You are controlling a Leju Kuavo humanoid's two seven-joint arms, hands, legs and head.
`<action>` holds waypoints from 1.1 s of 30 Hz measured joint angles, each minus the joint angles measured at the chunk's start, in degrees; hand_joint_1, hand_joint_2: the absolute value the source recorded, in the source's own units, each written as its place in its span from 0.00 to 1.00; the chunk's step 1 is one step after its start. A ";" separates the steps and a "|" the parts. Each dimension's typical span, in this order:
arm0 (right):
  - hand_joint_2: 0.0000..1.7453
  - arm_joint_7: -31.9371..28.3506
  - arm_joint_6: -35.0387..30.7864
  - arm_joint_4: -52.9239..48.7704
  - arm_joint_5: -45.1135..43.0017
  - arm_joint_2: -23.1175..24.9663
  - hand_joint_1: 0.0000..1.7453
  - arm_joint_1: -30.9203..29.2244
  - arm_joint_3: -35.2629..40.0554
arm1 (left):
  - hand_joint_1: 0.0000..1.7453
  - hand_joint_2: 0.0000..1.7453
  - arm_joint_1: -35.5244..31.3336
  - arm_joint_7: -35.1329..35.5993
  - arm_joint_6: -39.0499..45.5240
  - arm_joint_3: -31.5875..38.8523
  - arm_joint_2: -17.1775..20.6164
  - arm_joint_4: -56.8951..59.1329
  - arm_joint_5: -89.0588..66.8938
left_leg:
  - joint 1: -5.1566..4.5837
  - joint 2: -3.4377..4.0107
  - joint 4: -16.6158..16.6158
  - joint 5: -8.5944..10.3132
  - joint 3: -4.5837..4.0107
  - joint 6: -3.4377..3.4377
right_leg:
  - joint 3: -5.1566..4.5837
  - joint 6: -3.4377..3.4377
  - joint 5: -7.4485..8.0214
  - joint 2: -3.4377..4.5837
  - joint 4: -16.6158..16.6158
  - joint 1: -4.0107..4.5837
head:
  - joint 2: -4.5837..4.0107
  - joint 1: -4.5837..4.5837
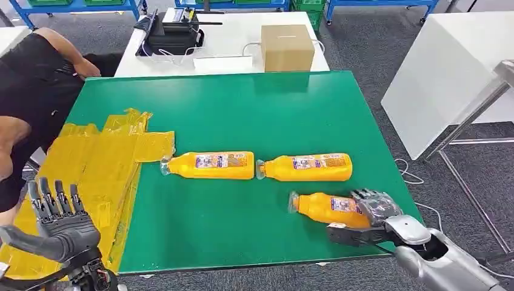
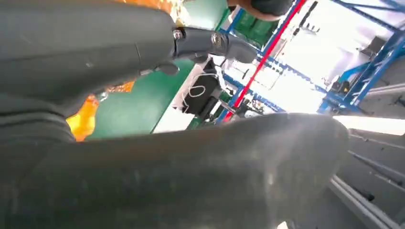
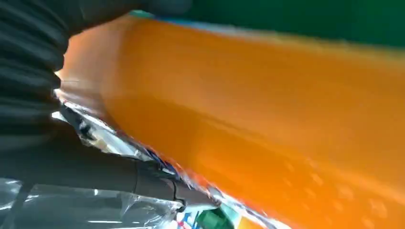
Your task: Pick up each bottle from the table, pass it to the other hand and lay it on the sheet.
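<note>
Your right hand wraps base end of nearest bottle; bottle lies flat, cap toward 9 o'clock. Left hand, fingers spread and empty, waits over yellow sheet at 9.

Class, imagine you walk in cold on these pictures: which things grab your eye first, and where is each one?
Three orange bottles lie on their sides on the green table: two in a row across the middle, and a third nearer the front edge with the right hand around its base. A crumpled yellow sheet covers the table's left side, and the left hand is raised above it, fingers apart.
</note>
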 measured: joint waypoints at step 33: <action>1.00 -9.38 -6.15 6.56 -25.69 11.60 1.00 -1.12 -7.97 | 0.00 1.00 -0.86 0.23 -2.04 -0.63 1.31 0.37 0.50 | 0.58 0.31 -0.05 -0.04 0.20 -0.11 | 0.58 -0.10 0.29 0.46 -0.65 0.53 | 0.00 0.02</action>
